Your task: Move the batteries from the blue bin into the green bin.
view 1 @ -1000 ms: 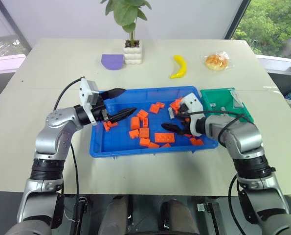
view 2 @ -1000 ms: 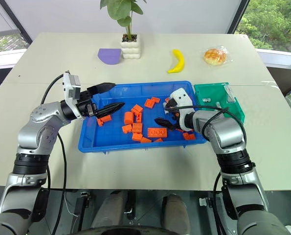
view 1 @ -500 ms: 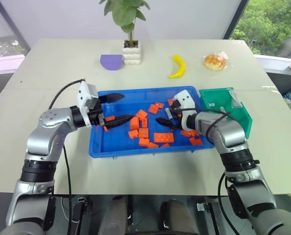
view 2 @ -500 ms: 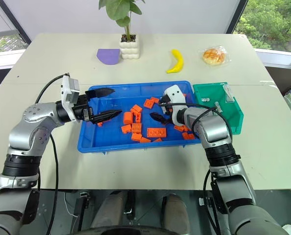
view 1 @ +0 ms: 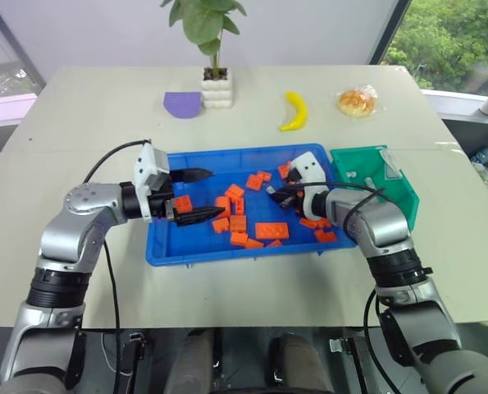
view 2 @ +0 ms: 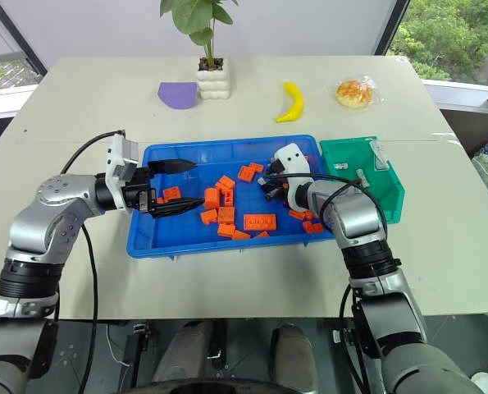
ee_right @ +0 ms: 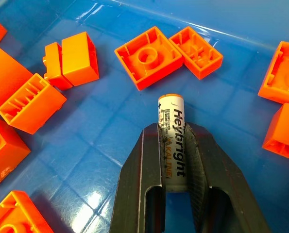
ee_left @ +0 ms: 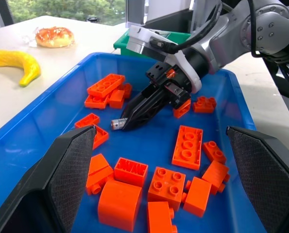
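**A:** Batteries first: where are they sitting? I am seeing one battery [ee_right: 172, 138] pinched lengthwise between the two black fingers [ee_right: 139, 194] of the right end effector [view 1: 275, 193], with its capped end sticking out past the fingertips.

**B:** Agreed. That end effector is clamped on the battery, low over the floor of the blue bin [view 1: 166, 246], toward the bin's right half. Orange bricks [ee_right: 69, 58] are lying all around it, some just beside the fingertips and none touching the battery.

**A:** And the left end effector [view 1: 198, 195]?

**B:** It is hovering over the left end of the blue bin, pointing across toward the right one. Its fingers are standing wide apart and gripping nothing. Between the two end effectors, more bricks are lying on the bin floor, including a flat orange plate [ee_left: 187, 145].

**A:** Where is the green bin [view 1: 408, 199] lying?

**B:** Just beyond the right end effector's wrist, right beside the short right wall of the blue bin. Two small pale things are lying inside it; I cannot tell what they are.

**A:** Farther out on the worktop [view 1: 79, 123]?

**B:** Well past both end effectors, a yellow banana [view 1: 294, 111] and a wrapped bun [view 1: 356, 101] are resting on the right, and a purple half-round piece [view 1: 182, 103] is lying beside a white pot [view 1: 216, 89] holding a green plant, farther to the left.
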You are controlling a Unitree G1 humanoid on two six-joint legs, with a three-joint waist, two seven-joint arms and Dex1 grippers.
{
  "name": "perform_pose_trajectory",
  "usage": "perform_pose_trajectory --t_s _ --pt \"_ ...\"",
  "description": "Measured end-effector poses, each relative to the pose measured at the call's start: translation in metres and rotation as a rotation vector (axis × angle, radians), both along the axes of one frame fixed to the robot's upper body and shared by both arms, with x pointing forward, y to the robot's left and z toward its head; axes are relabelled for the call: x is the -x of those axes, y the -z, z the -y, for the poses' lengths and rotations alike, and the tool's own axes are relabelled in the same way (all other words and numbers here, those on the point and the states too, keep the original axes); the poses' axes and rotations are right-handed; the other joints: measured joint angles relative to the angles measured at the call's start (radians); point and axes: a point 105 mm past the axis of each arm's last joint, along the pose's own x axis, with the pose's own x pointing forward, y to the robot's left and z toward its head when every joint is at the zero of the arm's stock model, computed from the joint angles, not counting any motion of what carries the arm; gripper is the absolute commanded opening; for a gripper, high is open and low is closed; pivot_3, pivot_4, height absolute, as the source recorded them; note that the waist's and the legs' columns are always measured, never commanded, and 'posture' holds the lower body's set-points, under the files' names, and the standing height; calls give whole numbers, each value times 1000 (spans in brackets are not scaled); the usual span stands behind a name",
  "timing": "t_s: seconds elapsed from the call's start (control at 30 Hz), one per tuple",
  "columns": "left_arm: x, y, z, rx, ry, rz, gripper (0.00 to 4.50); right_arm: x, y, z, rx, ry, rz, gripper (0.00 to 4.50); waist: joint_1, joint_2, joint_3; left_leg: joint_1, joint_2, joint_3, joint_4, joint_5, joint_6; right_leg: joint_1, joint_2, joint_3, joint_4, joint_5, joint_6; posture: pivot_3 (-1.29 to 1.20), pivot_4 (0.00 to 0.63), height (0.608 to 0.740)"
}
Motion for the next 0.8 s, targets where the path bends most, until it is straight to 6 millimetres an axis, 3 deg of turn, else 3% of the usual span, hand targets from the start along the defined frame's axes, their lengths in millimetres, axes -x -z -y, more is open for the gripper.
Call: perform_pose_trajectory --t_s 0.1,0.23,0.33,0.63,0.8 --pt "-1 -3 5 45 14 -5 4500 -5 -18 3 28 1 32 63 1 1 1 -1 0 0 0 0 0 -1 0 0 0 0 0 0 150 739" --pt "-2 -5 8 77 31 -12 4500 -13 -98 16 41 18 250 63 1 1 1 -1 0 0 -1 0 0 -2 0 0 0 0 0 0 150 739" --pt "-7 -6 8 94 30 -21 4500 -11 -126 34 65 60 319 63 5 0 0 -1 -1 0 -1 0 0 -1 -1 0 0 0 0 0 150 739" --pt "-19 -9 18 126 75 -23 4500 9 -99 115 162 276 220 63 4 0 0 -1 -1 1 -1 0 0 -1 -2 0 -1 0 0 0 150 739" --pt "-21 -7 22 115 105 -34 4500 16 -91 131 167 330 202 63 -1 0 0 -1 0 2 -1 0 0 -2 -1 0 -1 0 0 0 150 739"
